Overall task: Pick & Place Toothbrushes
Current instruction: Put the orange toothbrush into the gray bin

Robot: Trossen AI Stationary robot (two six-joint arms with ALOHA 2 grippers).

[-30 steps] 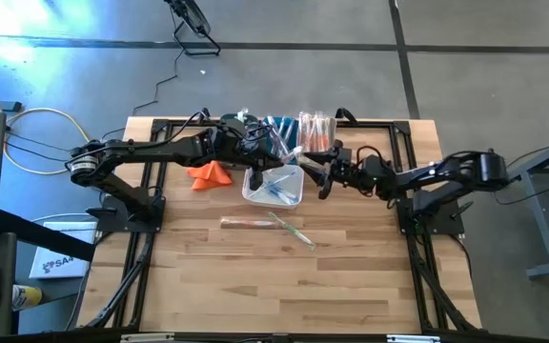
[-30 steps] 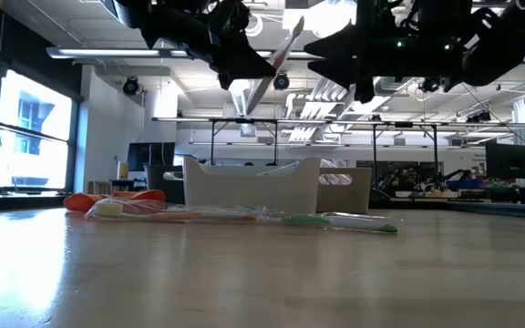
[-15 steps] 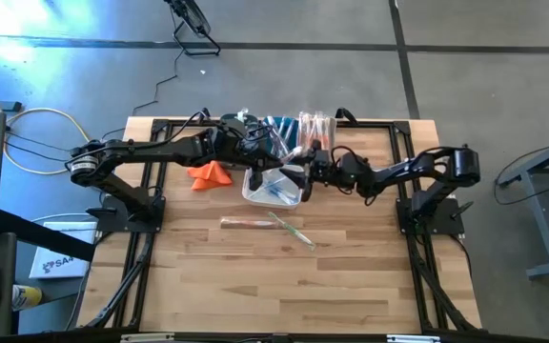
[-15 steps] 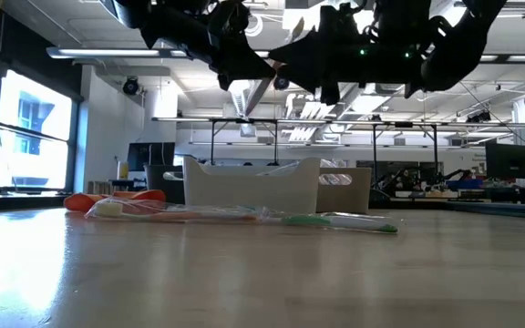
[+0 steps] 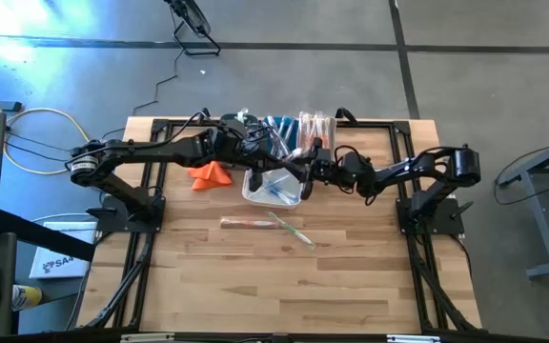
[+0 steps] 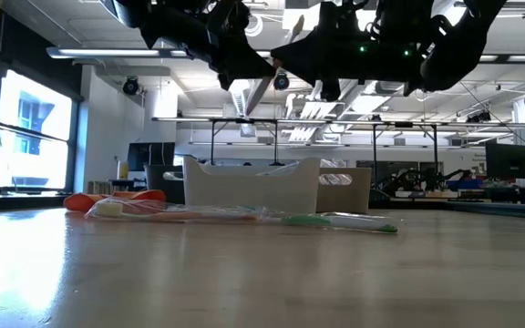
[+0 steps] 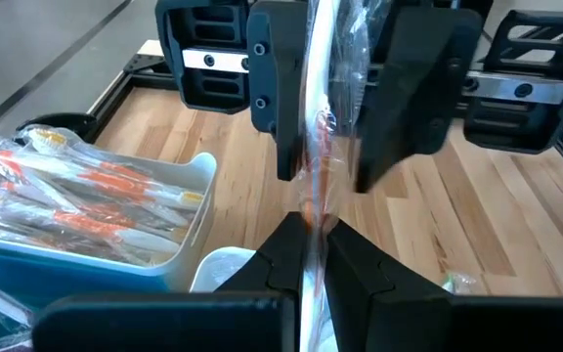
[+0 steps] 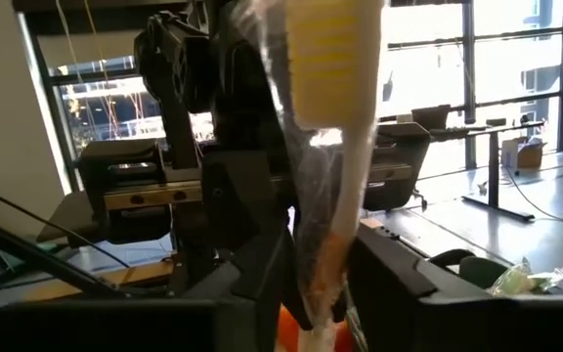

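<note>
Handover is what the change points to: a second ago the right claw was just short of the left one with fingers spread, and since then it has reached in over the white tub to meet the left claw. The left claw is clamped on the wrapped toothbrush, holding it up in the air above the tub. In the left wrist view the right claw's two fingers flank the toothbrush on either side and have narrowed toward it, though whether they have fully pinched it I cannot tell. Two more wrapped toothbrushes lie loose on the desk in front of the tub, and sorted ones fill the bins behind. I judge the transfer is midway: the right grip should firm up before the left lets go.
</note>
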